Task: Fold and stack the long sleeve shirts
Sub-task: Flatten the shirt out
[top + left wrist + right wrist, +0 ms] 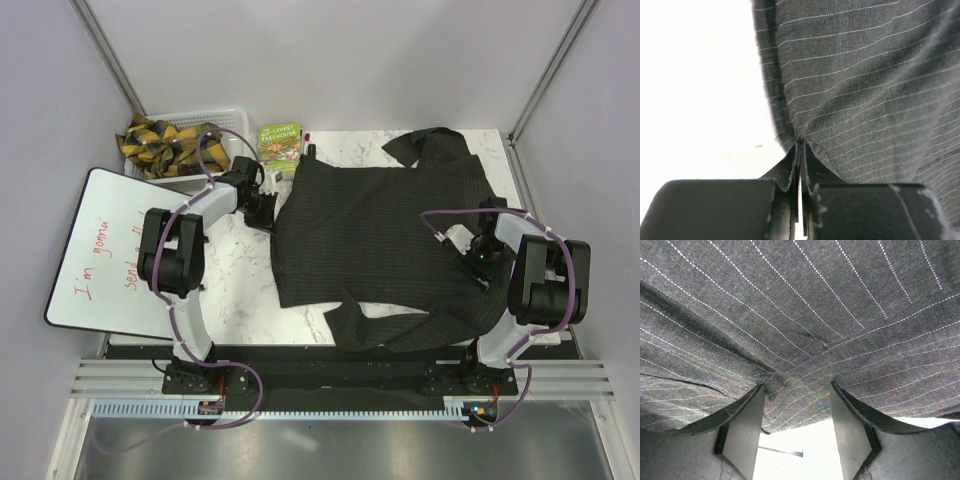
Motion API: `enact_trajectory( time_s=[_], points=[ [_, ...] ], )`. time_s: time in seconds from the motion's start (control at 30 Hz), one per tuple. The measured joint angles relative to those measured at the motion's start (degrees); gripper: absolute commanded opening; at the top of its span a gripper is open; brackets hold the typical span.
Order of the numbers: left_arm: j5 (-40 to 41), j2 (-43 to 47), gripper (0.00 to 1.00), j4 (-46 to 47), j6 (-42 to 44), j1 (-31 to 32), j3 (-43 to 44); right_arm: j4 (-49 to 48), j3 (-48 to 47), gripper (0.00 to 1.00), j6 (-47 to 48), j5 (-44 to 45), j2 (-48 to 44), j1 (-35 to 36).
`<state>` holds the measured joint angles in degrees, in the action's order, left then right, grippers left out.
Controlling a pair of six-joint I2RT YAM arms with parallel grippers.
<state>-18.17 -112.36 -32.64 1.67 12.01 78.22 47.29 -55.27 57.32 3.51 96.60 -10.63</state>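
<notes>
- Currently, the near sleeve [395, 322] of the dark striped shirt [370, 235] trails along the table's [240, 290] front edge; a fold could drag it off
- right gripper [797, 387] sits on the shirt's right side, jaws apart, cloth between them unpinched; lifting now leaves that side behind
- left gripper [801, 150] is clamped on the shirt's left edge; a thin pinch may slip
- far sleeve [430, 145] lies crumpled; it may fold unevenly

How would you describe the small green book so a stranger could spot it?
Start at the marble table, where a dark striped shirt lies spread out. At its far edge, between the white basket and the shirt, lies the small green book. It is the only green thing there.
</notes>
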Motion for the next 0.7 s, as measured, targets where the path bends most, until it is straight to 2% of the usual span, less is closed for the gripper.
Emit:
enact_trajectory(
  time_s=[0.07, 0.1, 0.13, 0.17, 0.23, 0.43, 0.6, 0.7],
  points=[
    [1.0, 1.4, 0.02, 0.0, 0.6, -0.4, -0.4, 0.0, 0.0, 0.61, 0.1, 0.0, 0.0, 0.0],
    [1.5, 1.8, 0.07, 0.0, 0.9, -0.4, -0.6, 0.0, 0.0, 0.61, 0.2, 0.0, 0.0, 0.0],
    [1.6, 2.3, 0.17, -0.1, 1.3, -0.5, -0.7, 0.1, 0.0, 0.62, 0.3, -0.1, 0.0, 0.0],
    [1.6, 2.5, 0.32, -0.4, 1.8, -0.6, -0.7, 0.2, 0.0, 0.62, 0.6, -0.2, 0.0, 0.0],
    [1.5, 2.5, 0.41, -0.7, 3.3, -0.6, -0.7, 0.4, -0.1, 0.63, 1.1, -0.7, -0.1, 0.0],
    [1.2, 3.0, 0.43, -1.7, 7.5, 1.0, -0.3, 7.4, -5.2, 0.65, 1.2, -8.1, -0.6, -0.6],
    [2.2, 2.5, 0.42, -1.7, 11.2, 7.1, 3.1, 9.8, -13.3, 0.63, -1.6, -13.4, -0.3, -0.6],
    [3.4, 0.7, 0.39, -1.1, 12.3, 10.4, 5.2, 8.3, -16.5, 0.63, -3.7, -13.9, 2.9, -0.6]
  ],
)
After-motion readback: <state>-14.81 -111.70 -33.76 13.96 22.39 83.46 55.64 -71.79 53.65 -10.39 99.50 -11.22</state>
